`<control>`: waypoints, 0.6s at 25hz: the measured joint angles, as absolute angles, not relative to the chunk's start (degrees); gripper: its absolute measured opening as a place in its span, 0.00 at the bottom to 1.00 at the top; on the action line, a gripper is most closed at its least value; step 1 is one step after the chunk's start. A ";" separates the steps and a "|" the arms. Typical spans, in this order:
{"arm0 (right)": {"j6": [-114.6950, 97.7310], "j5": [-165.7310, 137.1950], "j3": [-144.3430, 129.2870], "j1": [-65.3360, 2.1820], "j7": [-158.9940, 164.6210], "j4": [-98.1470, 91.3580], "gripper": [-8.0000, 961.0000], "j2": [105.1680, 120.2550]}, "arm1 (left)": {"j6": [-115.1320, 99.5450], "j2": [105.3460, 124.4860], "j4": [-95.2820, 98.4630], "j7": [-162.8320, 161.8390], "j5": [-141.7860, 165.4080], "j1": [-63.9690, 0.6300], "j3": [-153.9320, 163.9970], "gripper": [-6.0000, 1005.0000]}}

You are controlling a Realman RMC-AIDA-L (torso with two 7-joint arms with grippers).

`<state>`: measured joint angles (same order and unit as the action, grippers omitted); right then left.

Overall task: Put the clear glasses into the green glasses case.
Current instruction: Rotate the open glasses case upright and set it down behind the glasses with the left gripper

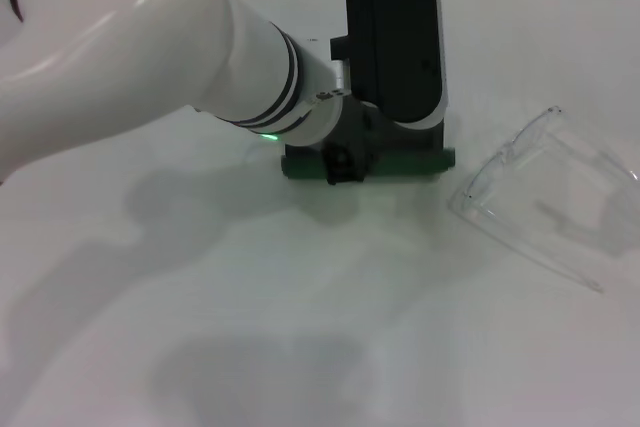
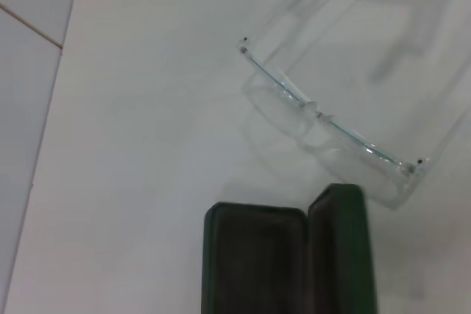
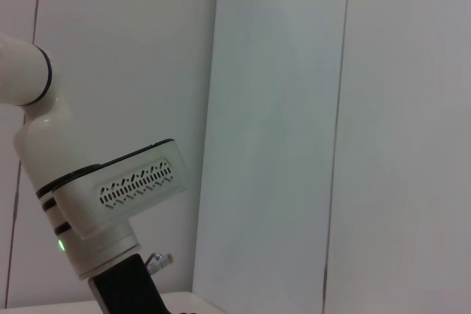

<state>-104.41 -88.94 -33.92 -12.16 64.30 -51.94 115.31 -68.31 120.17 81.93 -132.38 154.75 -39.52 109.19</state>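
Over on the white worktop (image 1: 300, 327), green glasses case (image 1: 366, 163) sitting near the middle of the head view, mostly buried under the left arm. Left hand (image 1: 345, 162) parked right at the case, black wrist housing looming over it, little green light glowing on the arm just beside. Fingers hidden behind the arm and housing, so can't tell whether apart or together. From the left wrist view, case lying open: dark green inside showing on one half, the other half beside it, the two at an angle to each other. Clear glasses (image 1: 545, 197) off to the robot's right of the case, near it but not touching, flat on the worktop, fully transparent with the long thin arms stretched away from the case. Same glasses in the left wrist view with the front rim facing the case and a gap of bare worktop between. Right hand nowhere to be seen; right wrist view just catching white wall panels and the left arm farther off.
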 joint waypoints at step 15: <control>-104.72 -88.94 -33.86 -12.04 64.43 -51.89 0.90 115.31 | -65.39 120.08 82.12 -132.33 156.23 -38.56 108.88 0.31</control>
<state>-104.72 -88.94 -33.86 -12.04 64.43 -51.89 115.31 -65.39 120.08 82.12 -132.33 156.23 -38.56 108.88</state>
